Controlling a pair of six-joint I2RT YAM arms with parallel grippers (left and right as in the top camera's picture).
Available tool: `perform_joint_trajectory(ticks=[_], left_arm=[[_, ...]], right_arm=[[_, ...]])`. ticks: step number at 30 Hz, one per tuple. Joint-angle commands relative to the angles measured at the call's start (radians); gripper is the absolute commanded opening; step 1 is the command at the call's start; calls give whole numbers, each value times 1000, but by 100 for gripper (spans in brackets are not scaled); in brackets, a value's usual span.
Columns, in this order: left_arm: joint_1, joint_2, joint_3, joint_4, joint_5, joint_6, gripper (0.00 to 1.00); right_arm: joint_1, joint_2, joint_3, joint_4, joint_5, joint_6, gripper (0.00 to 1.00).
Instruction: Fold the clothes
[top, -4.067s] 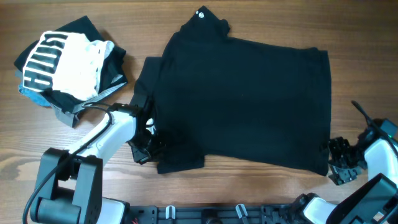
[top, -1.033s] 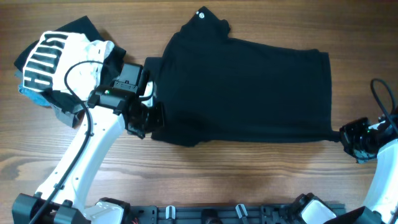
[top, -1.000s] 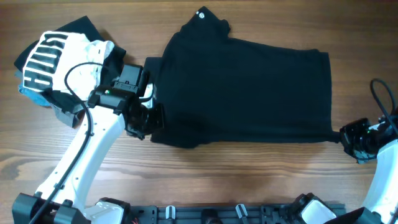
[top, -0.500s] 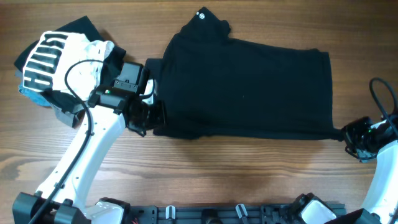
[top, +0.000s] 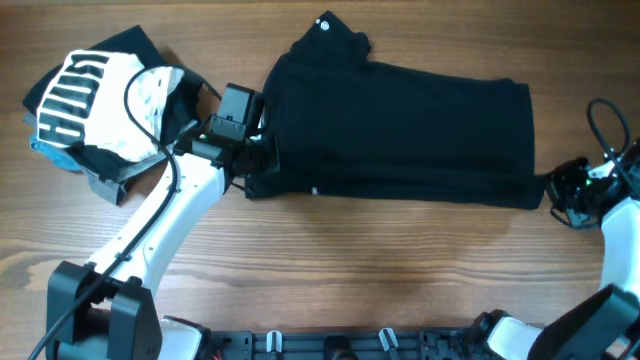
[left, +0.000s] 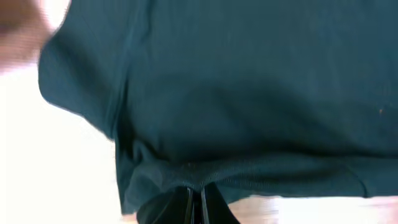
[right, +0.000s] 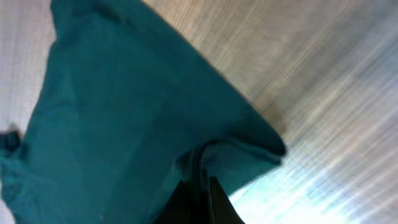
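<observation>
Where the overhead view begins at the far left, a pile of folded garments (top: 108, 160) sits on the wooden table (top: 400, 285), with a white garment with black striped print (top: 88, 95) on top. Just right of the pile, the left gripper (top: 258, 172) is at the lower left corner of the black T-shirt (top: 400, 130). Its wrist camera shows the jaws pressed together on a bunched strip of the shirt's edge. The shirt lies across the upper middle of the table as a long, wide band, its lower edge held up off the table by both grippers. One rumpled part juts out at its top left and carries a tiny white round logo (top: 322, 24). At the shirt's lower right corner is the right gripper (top: 553, 190), just off the fabric's edge over bare wood. In the right wrist view its jaws are pinched tight on a small fold of that corner, and the cloth spreads away from them over the table.
</observation>
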Motion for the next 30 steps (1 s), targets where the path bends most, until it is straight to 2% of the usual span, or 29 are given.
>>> perform_joint_trajectory(ticks=[1,10,12,13,14,15,16,17,20,23,27,30], left_arm=[[0,15,13,61,-83,12,4],[0,100,13,109,-89,12,4],[0,119,13,129,-89,12,4],[0,128,13,138,-89,12,12],[0,130,13,146,-89,12,32],[0,135,13,154,-90,13,52],[1,135,13,156,-91,13,61],[3,135,13,155,-95,13,64],[22,133,13,118,-95,12,69],[36,129,13,46,-29,12,68],[31,130,13,-7,89,14,59],[12,130,13,5,102,71,53]], right_arm=[[23,39,16,48,-81,13,5],[59,77,16,122,-67,13,6],[59,77,16,134,-67,13,14],[59,77,16,140,-67,10,35],[59,77,16,140,-67,10,54],[59,77,17,139,-67,8,66],[59,77,16,137,-67,2,69],[59,77,16,134,-67,-12,71],[59,77,16,92,-67,-24,72],[59,77,16,43,-68,-64,72],[61,77,16,-27,-71,-124,72],[62,77,16,-64,-71,-179,70]])
